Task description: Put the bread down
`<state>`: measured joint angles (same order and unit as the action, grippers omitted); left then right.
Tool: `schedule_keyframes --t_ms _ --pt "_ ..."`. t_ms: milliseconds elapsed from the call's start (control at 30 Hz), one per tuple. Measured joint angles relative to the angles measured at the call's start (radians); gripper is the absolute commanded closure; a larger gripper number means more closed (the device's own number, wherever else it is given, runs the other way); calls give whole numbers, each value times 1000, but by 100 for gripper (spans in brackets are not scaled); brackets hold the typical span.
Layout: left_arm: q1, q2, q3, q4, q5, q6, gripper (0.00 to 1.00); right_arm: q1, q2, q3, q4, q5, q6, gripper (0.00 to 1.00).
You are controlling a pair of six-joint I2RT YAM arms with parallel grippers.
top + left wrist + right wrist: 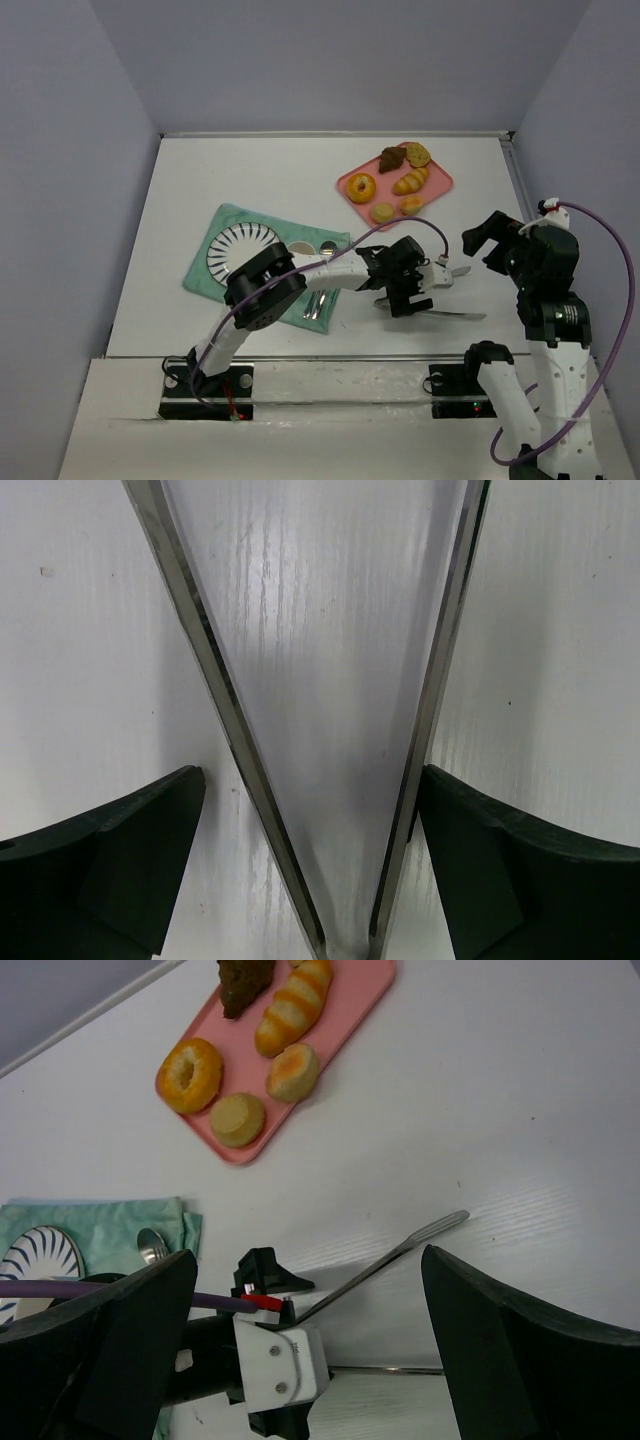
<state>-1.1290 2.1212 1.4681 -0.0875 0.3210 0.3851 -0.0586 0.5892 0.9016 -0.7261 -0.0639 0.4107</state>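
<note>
The white surface (200, 180) carries a pink tray (438, 186). A green cloth (200, 272) lies left of the tray, and metal tongs (460, 315) lie nearer than it.

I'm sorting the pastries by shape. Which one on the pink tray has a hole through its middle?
The golden-orange ring-shaped bun at the left end of the tray; the other pastries are all solid.

The left end effector (425, 284) sits low over metal tongs (468, 315) on the white counter (300, 170), jaws apart astride them. The bread (361, 187) lies beyond it on a pink tray (438, 186). The striped plate (238, 248) is well to its left; the right end effector (487, 238) hangs raised just to its right.
</note>
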Motion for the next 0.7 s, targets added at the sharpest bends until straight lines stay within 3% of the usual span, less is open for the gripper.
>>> schedule_keyframes --t_ms 233,367,400,500,700 --pt "-2 41 56 0 43 21 1 0 -1 0 0 0 0 0" --pt "-2 64 89 -5 53 31 8 0 -1 0 0 1 0 0" --pt "-2 68 94 -5 54 33 13 0 -1 0 0 3 0 0" --pt "-1 69 98 -8 52 35 41 0 -2 0 0 5 0 0" --pt "-2 67 93 2 32 16 63 0 -21 0 0 20 1 0"
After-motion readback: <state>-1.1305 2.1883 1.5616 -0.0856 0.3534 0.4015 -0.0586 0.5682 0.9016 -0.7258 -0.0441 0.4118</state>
